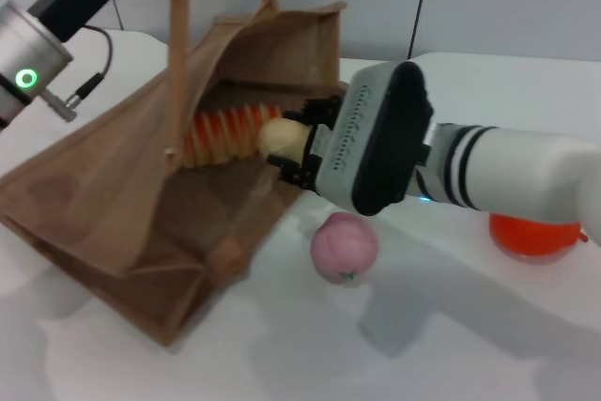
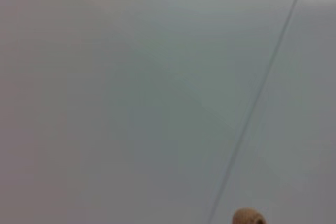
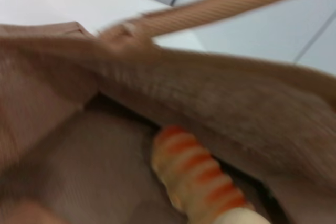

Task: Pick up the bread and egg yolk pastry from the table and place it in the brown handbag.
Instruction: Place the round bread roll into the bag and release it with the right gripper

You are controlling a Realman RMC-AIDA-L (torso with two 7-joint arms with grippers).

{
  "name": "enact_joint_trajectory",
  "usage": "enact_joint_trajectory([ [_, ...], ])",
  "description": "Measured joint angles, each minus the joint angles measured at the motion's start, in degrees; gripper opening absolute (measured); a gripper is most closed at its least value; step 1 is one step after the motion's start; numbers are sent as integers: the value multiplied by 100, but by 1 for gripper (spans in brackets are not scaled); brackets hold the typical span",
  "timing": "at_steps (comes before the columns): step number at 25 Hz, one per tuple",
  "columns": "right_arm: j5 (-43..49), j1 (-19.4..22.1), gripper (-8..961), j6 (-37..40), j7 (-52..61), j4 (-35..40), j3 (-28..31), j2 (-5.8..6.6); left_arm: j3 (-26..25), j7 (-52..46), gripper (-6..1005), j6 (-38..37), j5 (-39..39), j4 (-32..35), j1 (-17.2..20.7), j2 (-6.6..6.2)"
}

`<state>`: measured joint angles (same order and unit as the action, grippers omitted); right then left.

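Right gripper point(image 1: 293, 145) clamping egg yolk pastry point(image 1: 283, 137) at brown handbag point(image 1: 113, 204) mouth, bread point(image 1: 223, 135) inside.

Bread point(image 1: 223, 134) inside handbag point(image 1: 113, 223), pastry point(image 1: 285, 137) at its mouth.

Head high, downward on bag point(image 1: 141, 232) — right wrist inside bag mouth.
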<state>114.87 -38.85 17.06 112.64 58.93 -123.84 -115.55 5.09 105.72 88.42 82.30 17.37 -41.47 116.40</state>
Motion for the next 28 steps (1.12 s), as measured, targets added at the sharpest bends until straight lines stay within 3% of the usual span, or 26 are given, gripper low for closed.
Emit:
enact_joint_trajectory([
  [15, -252, -698, 544, -383, 58, -530, -90, -29, 603, -360, 234, 687, -5, -92, -323, -12],
  [21, -412, -960, 543, -563, 68, -925, -174, -40, 556, -380, 237, 877, 62, -69, -248, -23],
  [28, -417, -928, 541, -1159, 82, -1073, -315, -54, 519, -426, 240, 939, 354, -40, -9, -56],
])
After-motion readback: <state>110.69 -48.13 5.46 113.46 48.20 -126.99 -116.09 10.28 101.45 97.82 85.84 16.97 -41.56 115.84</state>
